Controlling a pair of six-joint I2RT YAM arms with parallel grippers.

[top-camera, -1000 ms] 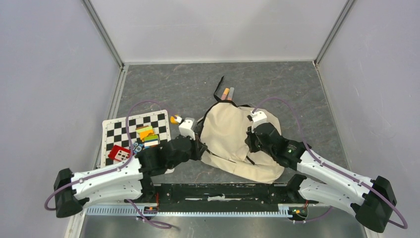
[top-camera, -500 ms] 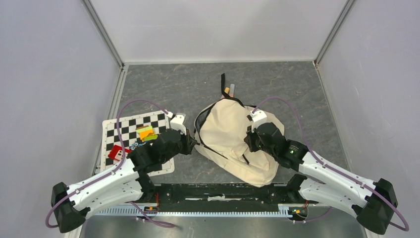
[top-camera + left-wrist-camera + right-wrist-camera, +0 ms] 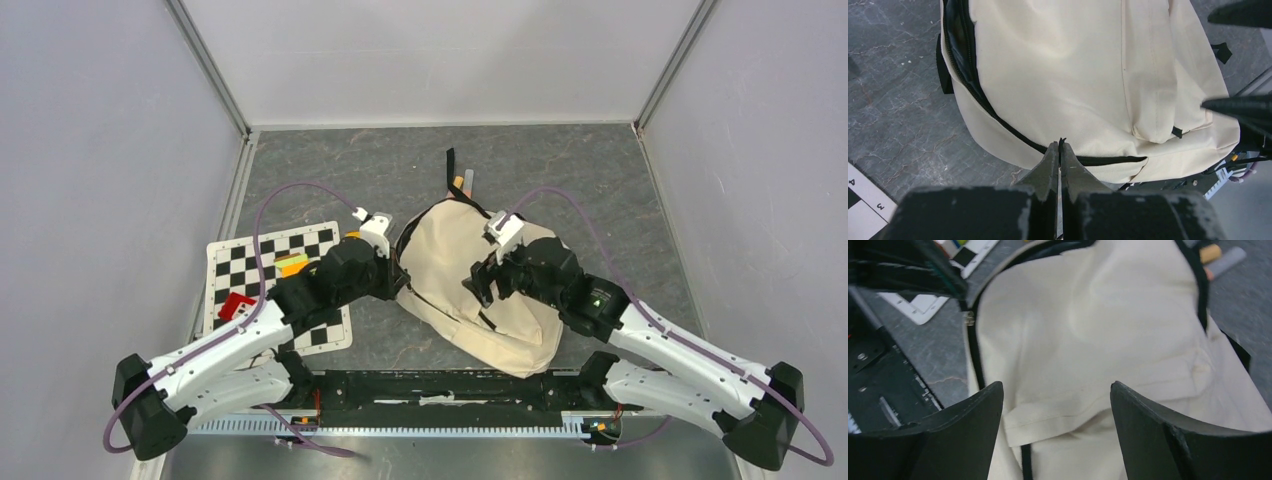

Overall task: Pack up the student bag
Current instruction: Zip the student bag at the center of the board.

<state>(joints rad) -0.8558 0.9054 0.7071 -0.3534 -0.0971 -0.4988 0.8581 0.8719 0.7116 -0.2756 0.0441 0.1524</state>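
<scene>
- Right at the tips of my left jaws (image 3: 1059,146) lies the one student bag (image 3: 1073,75). It is flat on the table (image 3: 380,170), cream side up.
- My left jaws are pressed together with no gap I can see. Their tips sit on the bag's black zipper (image 3: 998,120), along its near-left edge.
- One thin black sliver pokes up between those tips. I cannot tell whether it is nipped there.
- My right jaws (image 3: 1057,387) are spread wide and hold nothing. Cream cloth fills the space between the two fingers, and the bag lies below them.
- From above, my left jaws (image 3: 397,287) meet the bag's (image 3: 450,260) left side, and my right jaws (image 3: 480,290) hang over its middle. The two pairs are near each other but apart.
- Past my right jaws, just beyond the bag's far edge, are two markers (image 3: 1220,256) side by side, one orange-capped and one grey.
- Out to the left of my left jaws is one checkered mat (image 3: 235,270), partly under my left arm. On it are one red block (image 3: 235,305) and a small cluster of orange, yellow and green pieces (image 3: 292,265), too small for me to count.
</scene>
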